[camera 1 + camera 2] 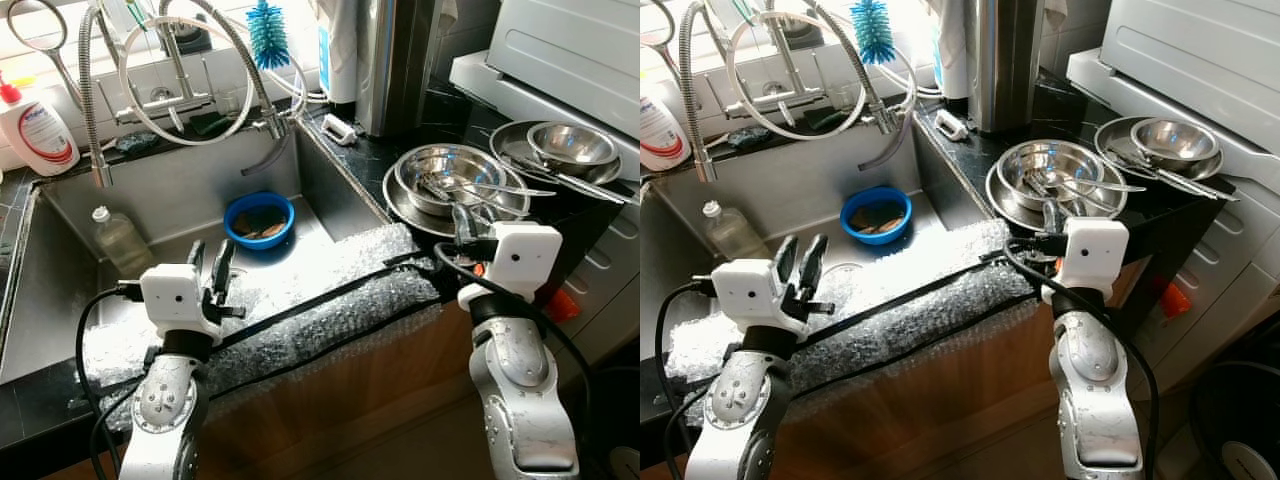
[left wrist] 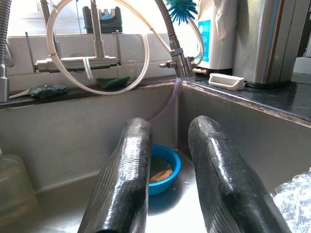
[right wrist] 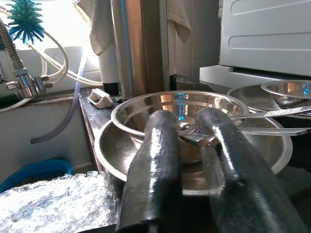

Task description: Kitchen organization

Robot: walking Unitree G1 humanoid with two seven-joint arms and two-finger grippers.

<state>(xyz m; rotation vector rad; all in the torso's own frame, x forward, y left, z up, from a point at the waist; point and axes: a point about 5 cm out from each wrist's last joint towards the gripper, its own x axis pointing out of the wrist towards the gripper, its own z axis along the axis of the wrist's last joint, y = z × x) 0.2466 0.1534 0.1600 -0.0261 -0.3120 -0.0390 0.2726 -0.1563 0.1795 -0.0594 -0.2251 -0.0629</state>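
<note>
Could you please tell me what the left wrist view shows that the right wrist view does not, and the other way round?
Left wrist view alone: the left gripper, fingers apart, aimed into the sink at the sponges inside the blue bowl, plus the faucet bar and a clear bottle.

Right wrist view alone: the right gripper, fingers apart, pointing at stacked steel bowls holding utensils, and a white appliance.

Both share the teal brush, the white scrubber, the steel cylinder and bubble wrap.

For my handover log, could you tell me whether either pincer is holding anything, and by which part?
Nothing is held: the left pincer and the right pincer are both open and empty.
</note>
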